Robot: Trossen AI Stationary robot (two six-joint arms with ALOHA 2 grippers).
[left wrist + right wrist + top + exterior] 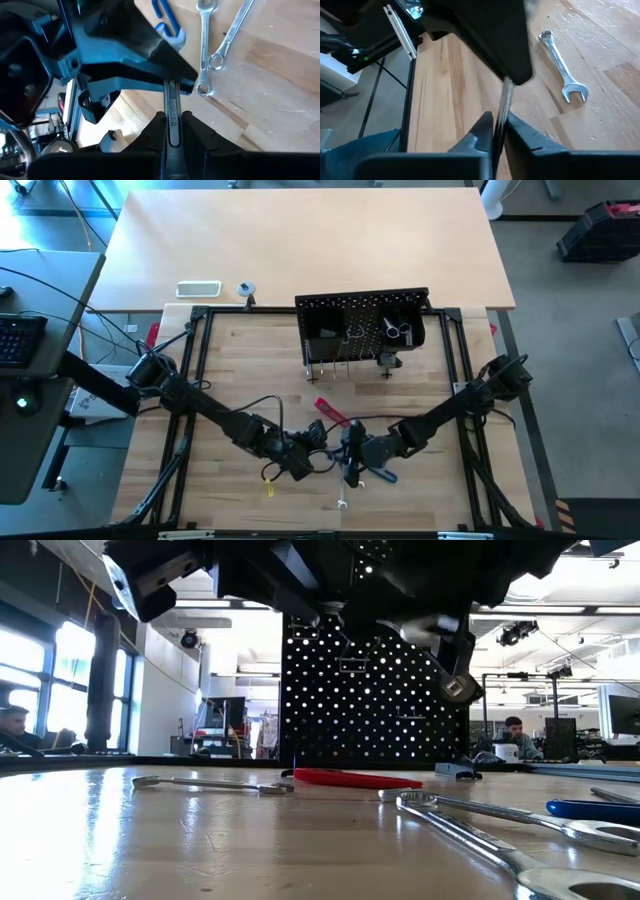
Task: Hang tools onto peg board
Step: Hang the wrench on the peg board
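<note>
Here both grippers, left gripper (172,131) and right gripper (497,131), pinch one wrench (171,107).

my peg board (362,320) is black with rows of holes; wrenches (204,47) silver, one tool (355,779) red, bench (250,370) pale wood.

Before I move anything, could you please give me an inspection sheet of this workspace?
Surface: wooden table top, bare between the items.
Job's things: peg board upright at the far side, few items hung; held wrench; loose wrenches; red-handled tool; blue-handled tool.
Grippers: left gripper and right gripper meet mid-table, both shut on the held wrench.
Cables: black cable looping by the left arm.
Surroundings: seated person behind the table; keyboard at the side.
</note>
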